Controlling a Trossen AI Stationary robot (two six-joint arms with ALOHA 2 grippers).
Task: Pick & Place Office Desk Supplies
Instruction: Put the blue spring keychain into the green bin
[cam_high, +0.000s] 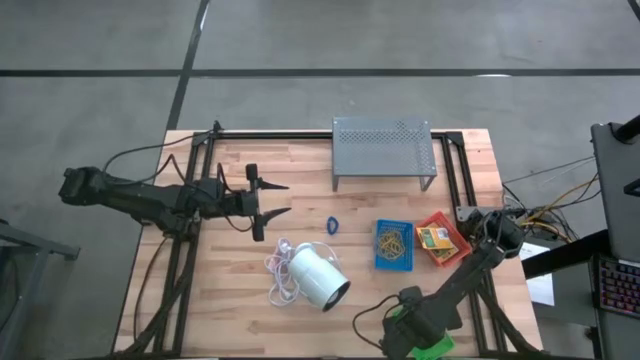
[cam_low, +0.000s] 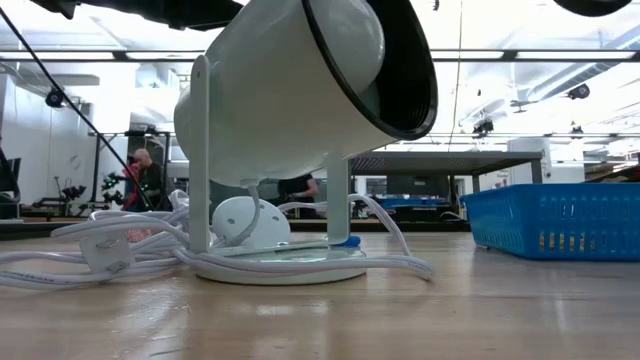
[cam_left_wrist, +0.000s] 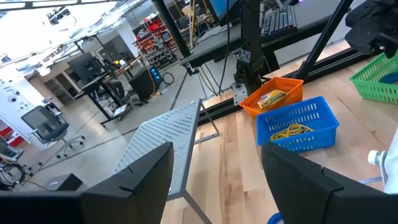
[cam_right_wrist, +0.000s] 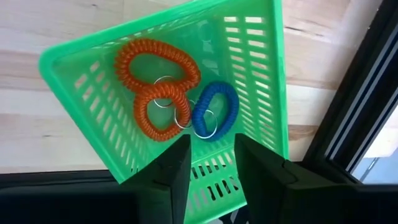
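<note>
The right gripper (cam_right_wrist: 208, 163) hangs over the green tray (cam_right_wrist: 261, 93) at the near table edge, fingers apart, holding nothing. Two red loops (cam_right_wrist: 158, 84) and a blue loop (cam_right_wrist: 214, 109) lie inside. Another blue loop (cam_high: 332, 225), perhaps, lies mid-table. The left gripper (cam_high: 272, 200) waits open above the table's left part.

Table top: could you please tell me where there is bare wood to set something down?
Free: the strip between the left tool and the metal stand. Crowded: the lamp with its cord, the blue tray, orange tray and blue loop.
</note>
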